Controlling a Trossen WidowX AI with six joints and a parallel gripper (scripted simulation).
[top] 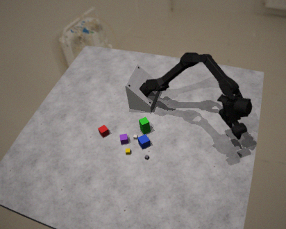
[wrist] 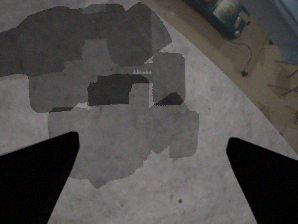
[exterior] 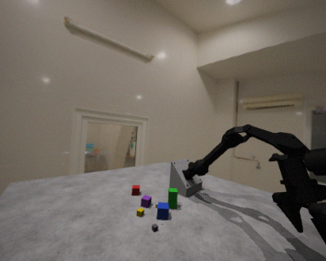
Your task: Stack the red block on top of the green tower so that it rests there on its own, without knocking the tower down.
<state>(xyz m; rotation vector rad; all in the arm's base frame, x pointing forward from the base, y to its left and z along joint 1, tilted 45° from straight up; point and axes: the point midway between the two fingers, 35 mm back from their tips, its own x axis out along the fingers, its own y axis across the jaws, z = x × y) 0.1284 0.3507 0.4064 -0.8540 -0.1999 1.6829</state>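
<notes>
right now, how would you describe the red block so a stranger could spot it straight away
Start at the grey wedge-shaped arm base on the mottled grey table; a small cluster of coloured blocks lies just in front of it. The red block is the outermost of the cluster on the side away from the arm, beyond the purple block. It is the only red one and stands apart, touching nothing.
</notes>
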